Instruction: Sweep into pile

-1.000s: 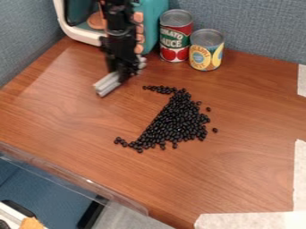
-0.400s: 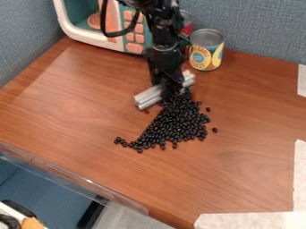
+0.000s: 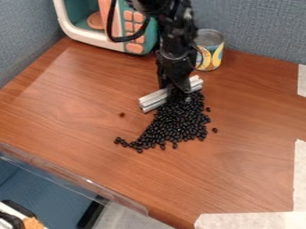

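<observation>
Rightward since a moment ago, my black two-finger gripper (image 3: 178, 92) has carried the ridged pale-grey bar (image 3: 154, 100) along the upper edge of the small glossy black beans (image 3: 173, 126), heaped on the brown wooden table (image 3: 78, 98). Hard and light, they should roll easily: push their fringe, don't pinch. My jaws grip the bar mid-length; I hang steeply, the bar slantwise beneath me.

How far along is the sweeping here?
Partly done, it seems: most beans lie in one heap. In hand: the gripper holds a grey bar at the heap's far edge. Remaining: the tail at lower left and the loose beans to either side.
</observation>
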`<act>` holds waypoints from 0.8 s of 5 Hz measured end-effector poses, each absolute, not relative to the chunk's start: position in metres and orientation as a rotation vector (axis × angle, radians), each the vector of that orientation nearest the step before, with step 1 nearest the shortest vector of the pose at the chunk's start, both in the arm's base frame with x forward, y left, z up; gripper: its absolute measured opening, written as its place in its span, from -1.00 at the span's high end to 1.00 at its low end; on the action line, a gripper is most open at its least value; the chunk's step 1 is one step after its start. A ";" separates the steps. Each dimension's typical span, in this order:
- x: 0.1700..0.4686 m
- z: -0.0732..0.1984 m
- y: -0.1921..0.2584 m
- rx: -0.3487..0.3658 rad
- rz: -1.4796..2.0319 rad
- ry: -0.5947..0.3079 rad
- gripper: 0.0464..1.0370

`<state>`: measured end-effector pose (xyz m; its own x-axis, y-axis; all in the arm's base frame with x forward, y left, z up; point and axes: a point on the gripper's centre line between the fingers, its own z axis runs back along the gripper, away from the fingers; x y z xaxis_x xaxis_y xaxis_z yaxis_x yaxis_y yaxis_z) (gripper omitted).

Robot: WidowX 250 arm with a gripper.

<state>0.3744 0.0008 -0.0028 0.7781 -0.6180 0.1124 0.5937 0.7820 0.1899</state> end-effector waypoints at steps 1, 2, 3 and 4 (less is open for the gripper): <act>0.368 -0.003 -0.001 0.172 -0.701 -0.166 0.35; 0.353 -0.001 -0.004 0.155 -0.727 -0.153 0.35; 0.348 0.000 -0.007 0.124 -0.744 -0.144 0.35; 0.350 0.004 0.006 0.099 -0.705 -0.129 0.35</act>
<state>0.3502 0.0065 0.0044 0.7545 -0.6508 0.0844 0.6386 0.7578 0.1339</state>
